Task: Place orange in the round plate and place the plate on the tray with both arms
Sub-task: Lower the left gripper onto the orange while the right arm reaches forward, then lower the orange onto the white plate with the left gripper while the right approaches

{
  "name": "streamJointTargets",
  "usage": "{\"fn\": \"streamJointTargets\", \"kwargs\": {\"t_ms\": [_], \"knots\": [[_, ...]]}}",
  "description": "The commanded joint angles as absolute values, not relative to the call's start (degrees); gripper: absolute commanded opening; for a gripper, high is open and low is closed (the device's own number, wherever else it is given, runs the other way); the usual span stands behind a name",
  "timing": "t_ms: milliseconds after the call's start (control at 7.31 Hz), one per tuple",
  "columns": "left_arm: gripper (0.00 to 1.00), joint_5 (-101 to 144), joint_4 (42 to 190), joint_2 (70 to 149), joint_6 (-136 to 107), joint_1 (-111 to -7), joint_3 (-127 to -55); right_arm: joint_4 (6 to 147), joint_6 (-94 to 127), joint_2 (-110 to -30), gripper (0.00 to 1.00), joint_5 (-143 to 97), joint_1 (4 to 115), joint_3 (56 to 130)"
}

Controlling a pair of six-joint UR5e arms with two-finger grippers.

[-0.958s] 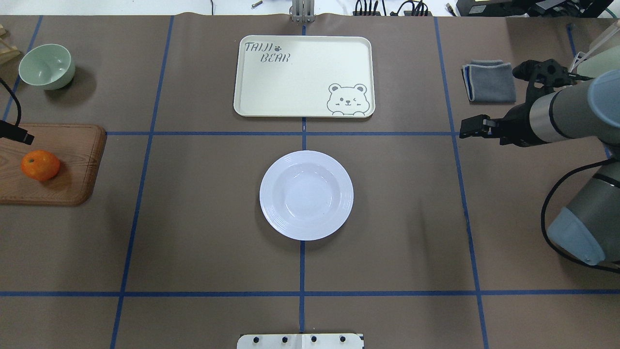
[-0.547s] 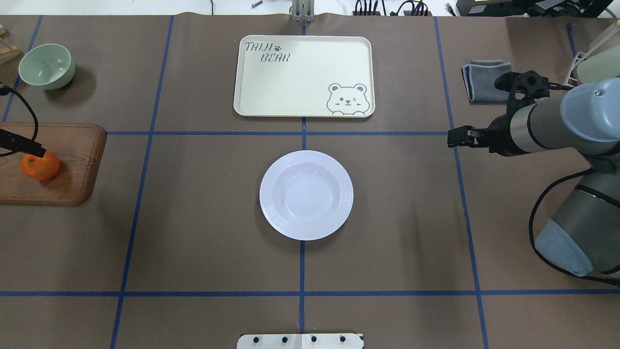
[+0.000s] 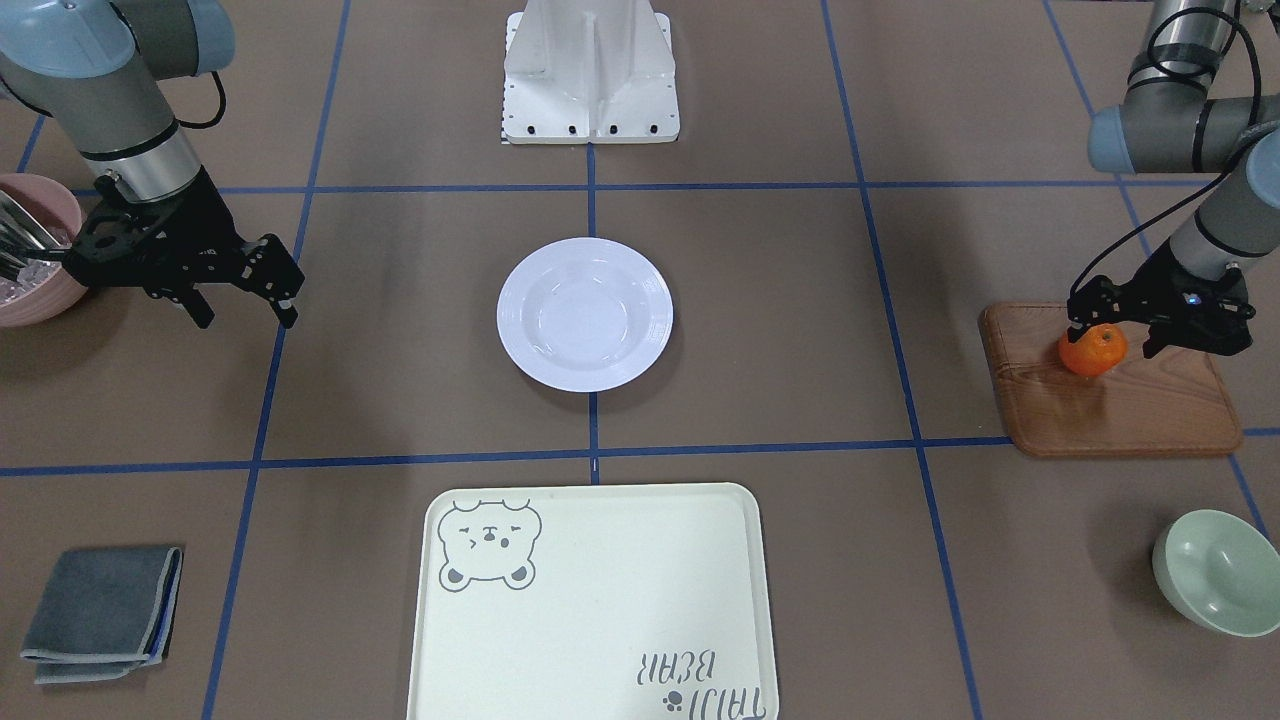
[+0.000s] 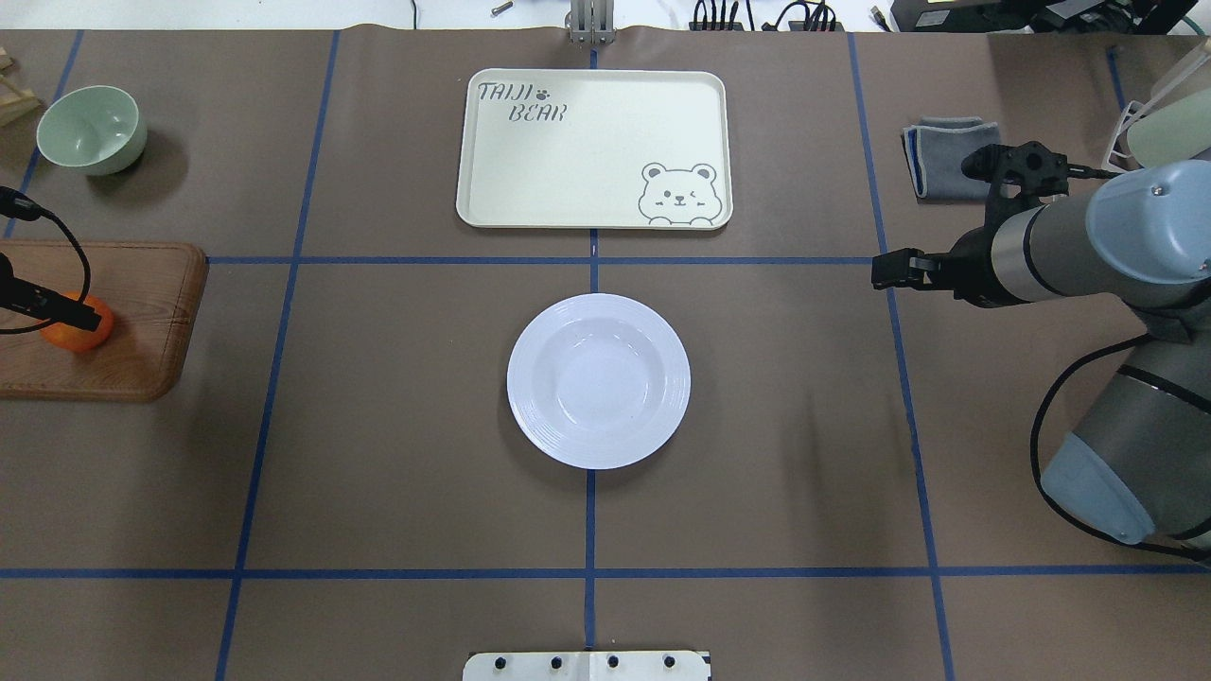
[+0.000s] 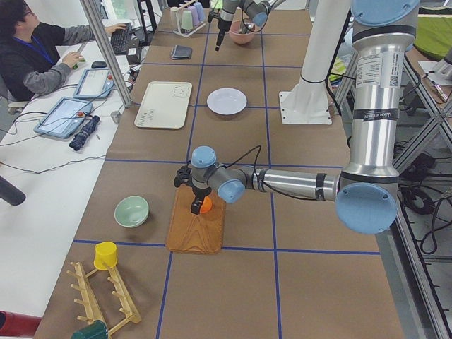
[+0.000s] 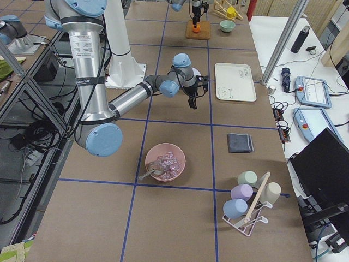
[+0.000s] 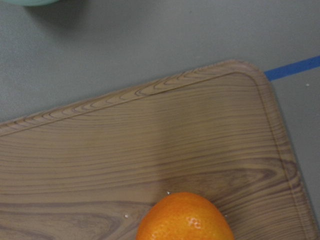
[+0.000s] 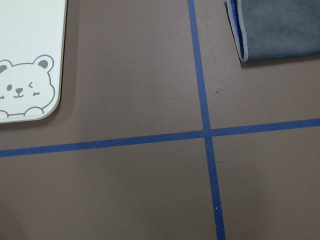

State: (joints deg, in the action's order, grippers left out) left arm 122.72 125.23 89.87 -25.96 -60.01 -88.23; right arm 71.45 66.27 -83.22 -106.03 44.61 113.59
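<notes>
Lowered left end effector (image 3: pixel 1110 336) straddles the orange (image 4: pixel 83 335) — half hiding it.

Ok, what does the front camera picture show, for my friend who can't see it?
The left gripper hangs open over the orange on a wooden board. The white round plate sits empty mid-table; the right gripper is open, empty.

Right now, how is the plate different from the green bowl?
The plate is white; the bowl is mint green. The plate is wider and shallower; the bowl is smaller and deeper. The plate has a ridged rim; the bowl's is plain. Both are round, empty and upright.
</notes>
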Motion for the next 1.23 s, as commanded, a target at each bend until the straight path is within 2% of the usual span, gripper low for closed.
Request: {"fn": "streamJointTargets", "kwargs": {"t_ms": [0,274,411,547,684,821,1095], "knots": [[0.99,122.7,128.2,90.0,-29.4,-58.1,-87.4,71.5,66.3,-83.2,1.00,-105.5,44.6,113.6],[0.99,122.7,128.9,89.9,-30.1,-56.3,-87.0,71.5,66.3,-83.4,1.00,-104.6,44.1,113.6],[0.96,122.7,129.1,89.9,-30.1,-56.0,-87.0,71.5,66.3,-83.4,1.00,-104.1,43.8,113.6],[0.73,122.7,129.7,89.8,-30.1,-56.0,-87.0,71.5,66.4,-83.4,1.00,-104.1,43.8,113.6],[0.14,122.7,129.8,89.8,-29.6,-56.1,-87.3,71.5,66.4,-83.5,1.00,-104.1,43.8,113.6],[0.00,122.8,129.8,89.7,-29.6,-56.2,-89.3,71.5,66.4,-83.6,1.00,-104.1,43.8,113.6],[0.00,124.6,127.1,90.3,-30.3,-56.6,-95.5,71.4,66.6,-83.6,1.00,-104.1,43.7,113.6]]}}
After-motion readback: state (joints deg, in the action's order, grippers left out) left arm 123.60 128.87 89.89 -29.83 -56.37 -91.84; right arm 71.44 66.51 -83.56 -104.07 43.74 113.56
